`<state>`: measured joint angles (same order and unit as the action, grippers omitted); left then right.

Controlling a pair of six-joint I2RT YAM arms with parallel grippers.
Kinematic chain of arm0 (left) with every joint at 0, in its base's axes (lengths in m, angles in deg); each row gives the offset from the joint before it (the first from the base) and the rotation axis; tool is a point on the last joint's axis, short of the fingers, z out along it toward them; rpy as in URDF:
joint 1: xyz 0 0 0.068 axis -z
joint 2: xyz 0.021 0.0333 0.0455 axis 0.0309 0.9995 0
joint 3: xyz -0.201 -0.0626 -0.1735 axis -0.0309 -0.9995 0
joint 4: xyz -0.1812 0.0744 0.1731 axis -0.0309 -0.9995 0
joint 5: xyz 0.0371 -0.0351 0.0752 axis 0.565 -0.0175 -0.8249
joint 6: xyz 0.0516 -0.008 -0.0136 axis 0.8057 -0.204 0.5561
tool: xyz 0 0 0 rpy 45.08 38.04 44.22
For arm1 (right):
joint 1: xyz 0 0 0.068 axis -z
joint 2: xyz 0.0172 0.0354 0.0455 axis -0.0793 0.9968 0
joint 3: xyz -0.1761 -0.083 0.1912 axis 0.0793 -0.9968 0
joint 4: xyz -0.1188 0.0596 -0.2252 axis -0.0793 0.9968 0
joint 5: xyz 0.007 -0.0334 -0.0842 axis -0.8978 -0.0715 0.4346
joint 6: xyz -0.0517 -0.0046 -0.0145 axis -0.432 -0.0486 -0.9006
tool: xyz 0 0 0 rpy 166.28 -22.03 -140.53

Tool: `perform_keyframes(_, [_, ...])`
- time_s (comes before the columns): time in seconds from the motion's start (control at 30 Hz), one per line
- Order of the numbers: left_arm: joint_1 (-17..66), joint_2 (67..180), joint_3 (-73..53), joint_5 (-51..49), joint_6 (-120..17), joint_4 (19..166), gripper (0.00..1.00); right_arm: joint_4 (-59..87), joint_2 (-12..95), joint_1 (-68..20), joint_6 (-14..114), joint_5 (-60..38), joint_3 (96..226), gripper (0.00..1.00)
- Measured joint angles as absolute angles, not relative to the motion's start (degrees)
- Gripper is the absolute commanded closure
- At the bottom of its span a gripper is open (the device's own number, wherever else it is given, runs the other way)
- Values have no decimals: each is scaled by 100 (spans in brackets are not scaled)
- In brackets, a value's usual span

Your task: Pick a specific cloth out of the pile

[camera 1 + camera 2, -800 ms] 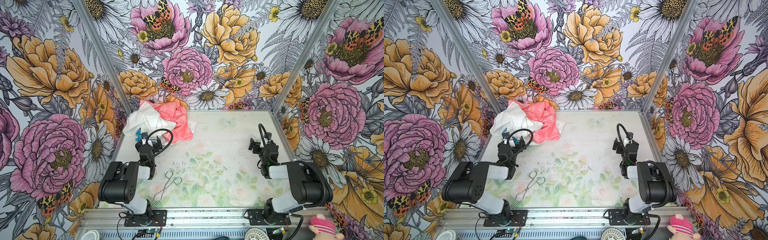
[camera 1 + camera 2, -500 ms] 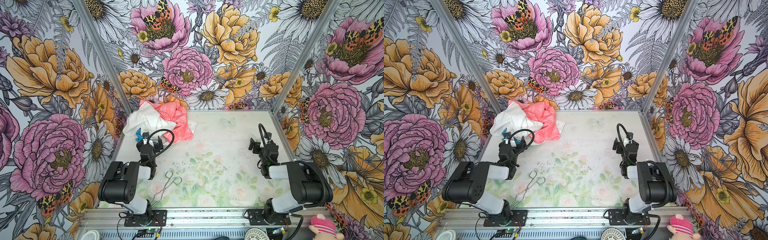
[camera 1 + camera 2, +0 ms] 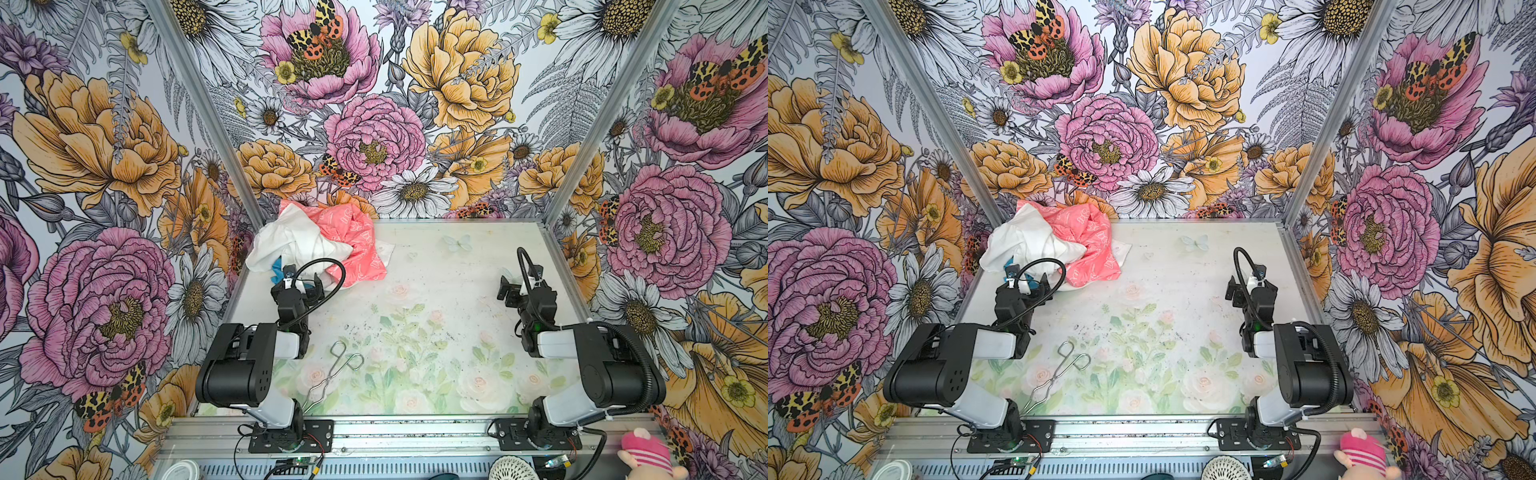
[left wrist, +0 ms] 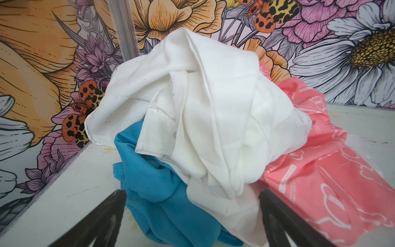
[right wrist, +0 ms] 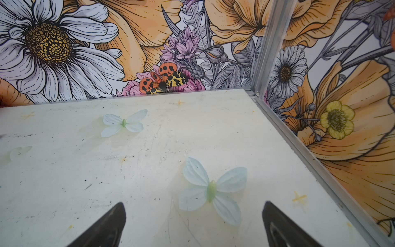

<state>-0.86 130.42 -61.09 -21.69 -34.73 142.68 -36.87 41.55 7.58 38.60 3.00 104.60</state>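
The pile [image 3: 316, 241] lies in the far left corner: a white cloth [image 4: 203, 102] on top and a coral-pink printed cloth [image 4: 320, 175] beside it. The turquoise cloth [image 4: 162, 198] pokes out from under the white one at the pile's near edge; in both top views only a small part of it [image 3: 275, 268] [image 3: 1010, 264] shows. My left gripper [image 3: 297, 284] [image 3: 1025, 284] [image 4: 192, 193] stands open right at that edge, with turquoise and white fabric between its fingers, which are not closed on either. My right gripper [image 3: 519, 286] [image 3: 1246, 286] [image 5: 193, 213] is open and empty over bare table on the right.
Metal tongs [image 3: 336, 370] [image 3: 1067, 370] lie on the table near the left arm's base. The pile presses against the left wall and its metal corner post [image 4: 123, 32]. Flat printed butterflies [image 5: 211, 190] mark the table under the right gripper, near the right wall rail [image 5: 310, 154].
My left gripper has stayed in place at the pile's near edge. The right arm has not moved.
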Motion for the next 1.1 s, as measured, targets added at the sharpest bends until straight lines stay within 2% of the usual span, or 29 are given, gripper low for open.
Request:
perform_keyframes(0.47, [-3,12849,-6164,-2099,-3416,14220,1,-3637,4063,657,3790,283,10445,0])
perform_keyframes(0.57, [252,12226,-6212,-2376,-3339,13879,1,-3202,3504,467,3704,399,10418,1])
perform_keyframes(0.83, [1212,10377,-6018,-3460,-3438,12502,1,-1519,1198,-1,3827,405,10578,1])
perform_keyframes(1.1, [1339,8819,-5185,-3227,-4664,10620,1,131,-111,-361,4316,-76,11385,1])
